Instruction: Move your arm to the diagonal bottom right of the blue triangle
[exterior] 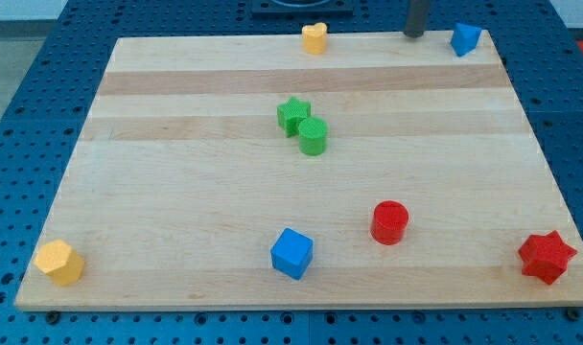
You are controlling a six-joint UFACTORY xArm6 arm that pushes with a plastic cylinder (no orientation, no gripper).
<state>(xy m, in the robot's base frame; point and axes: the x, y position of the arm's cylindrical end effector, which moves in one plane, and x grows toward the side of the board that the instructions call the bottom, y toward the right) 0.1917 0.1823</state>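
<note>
green star (292, 114), green cylinder (314, 137) (touching)

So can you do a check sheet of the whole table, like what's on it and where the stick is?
Surface: wooden board, flat, on a blue pegboard table.
Job's things: blue triangle at the board's top right corner; my tip just to its left at the top edge, apart from it, not yet at its bottom right.
Clutter: yellow heart at top edge; green star touching green cylinder mid-board; red cylinder; blue cube; red star bottom right; yellow hexagon bottom left.
Gripper: none, only the rod.
Cables: nothing seen.
Surroundings: dark base at the top, cut off by the view's edge.
</note>
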